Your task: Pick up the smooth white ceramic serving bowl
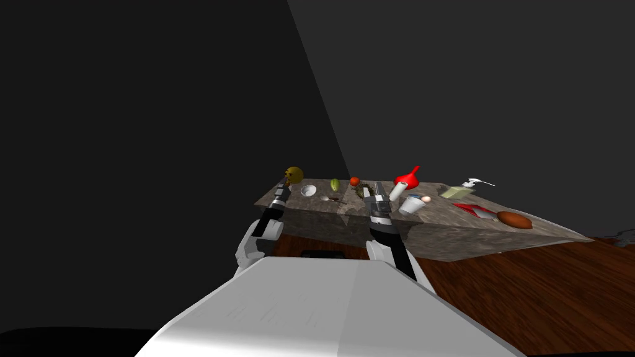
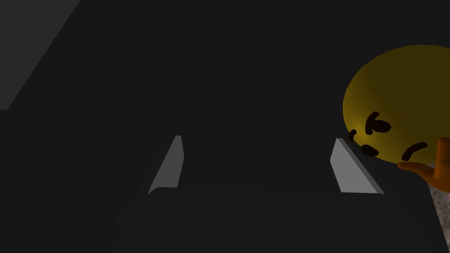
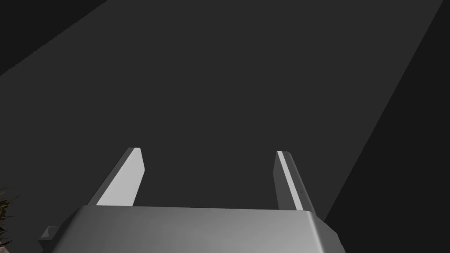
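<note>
Bowl (image 1: pixel 308 190), white and round, sits upright on the mottled grey stone bench (image 1: pixel 459 238) near its left end, just beside a yellow ball (image 1: pixel 294 174) with dark marks that stands at the far left corner. The left pincer (image 1: pixel 286 185) hovers at that corner, close to the ball and a little to the left of the bowl, not touching it. In the left wrist view this pincer (image 2: pixel 259 167) has its two blades spread wide with nothing between them, and the yellow ball (image 2: pixel 395 105) looms just beyond one fingertip, an orange shape (image 2: pixel 439 169) at its lower edge. The right pincer (image 1: pixel 376 189) is raised over the middle of the bench, near a dark twiggy ring (image 1: pixel 361 188) and a white cylinder (image 1: pixel 397 191). Seen from its own wrist, the right pincer (image 3: pixel 206 180) is likewise wide open and holds nothing. Between the bowl and the right arm lie a spoon (image 1: pixel 328 199), a green vegetable (image 1: pixel 335 184) and a small red fruit (image 1: pixel 354 181). Further right stand a red funnel-like thing (image 1: pixel 409 178), a white cup (image 1: pixel 410 205), a pump bottle (image 1: pixel 462 189) and a brown oval (image 1: pixel 514 220). Below the bench runs a dark wooden floor (image 1: pixel 527 297).
</note>
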